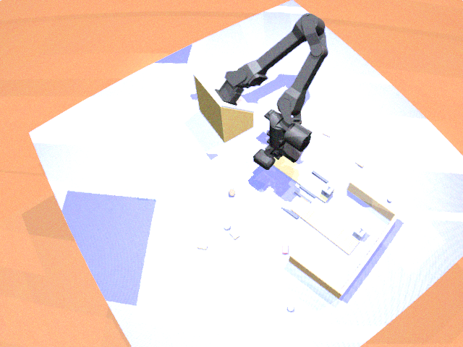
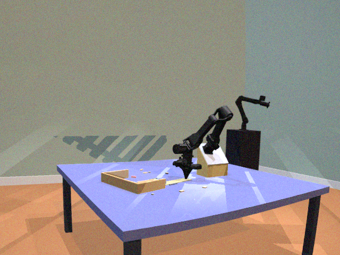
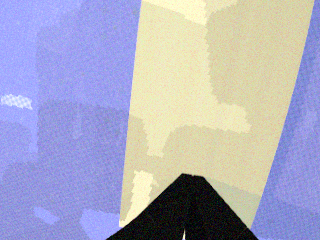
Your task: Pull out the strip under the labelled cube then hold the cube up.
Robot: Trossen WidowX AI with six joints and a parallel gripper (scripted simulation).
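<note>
Two strips lie side by side on the desk, each with a cube at its far end. The fingers are closed on nothing, pointing down over the near end of the pulled-out strip, probably to drag it by pressing. Its cube sits just outside the three-sided frame; I cannot read any label.

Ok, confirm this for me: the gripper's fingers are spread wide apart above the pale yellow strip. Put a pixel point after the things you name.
Not wide apart: the fingers are closed together, as the wrist view shows. They are above the pale yellow strip (image 1: pixel 287 168) (image 2: pixel 177 181) (image 3: pixel 175 75).
</note>
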